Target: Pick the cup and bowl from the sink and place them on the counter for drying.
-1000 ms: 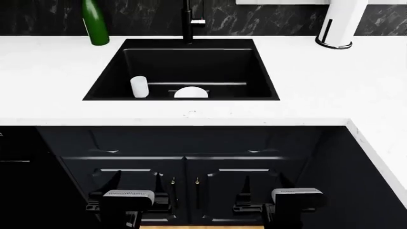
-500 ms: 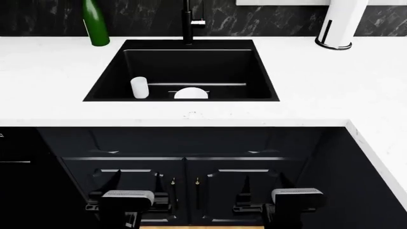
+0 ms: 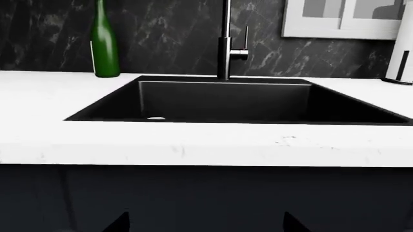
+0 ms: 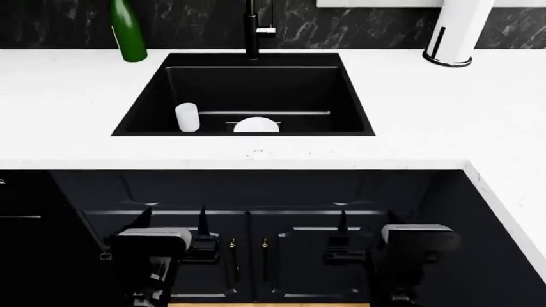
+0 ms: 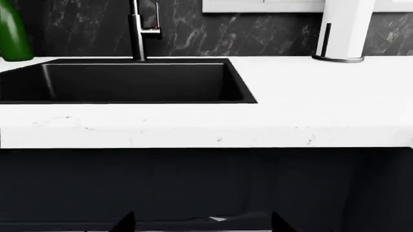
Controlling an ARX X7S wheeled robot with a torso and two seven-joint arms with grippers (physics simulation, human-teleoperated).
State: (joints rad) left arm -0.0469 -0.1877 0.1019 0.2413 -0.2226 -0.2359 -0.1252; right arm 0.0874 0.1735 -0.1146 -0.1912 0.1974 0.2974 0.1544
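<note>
The cup (image 4: 187, 117), a small white tumbler, stands upright at the near left of the black sink (image 4: 256, 80). Only a white sliver of the cup (image 3: 154, 118) shows over the sink's front rim in the left wrist view. The bowl (image 4: 256, 125) lies to the cup's right against the sink's near wall. White counter (image 4: 426, 115) surrounds the basin. My left gripper (image 4: 176, 222) (image 3: 206, 224) and right gripper (image 4: 369, 224) (image 5: 201, 223) hang below the counter's front edge, in front of the dark cabinets. Both are open and hold nothing.
A green bottle (image 4: 126, 29) stands on the counter at the sink's back left. The black faucet (image 4: 252, 29) rises behind the basin. A white paper-towel roll (image 4: 461, 29) stands at the back right. The counter turns toward me along the right side (image 4: 512, 198).
Both grippers have risen toward the counter's front edge in the head view, still open. The cup and bowl have not moved.
</note>
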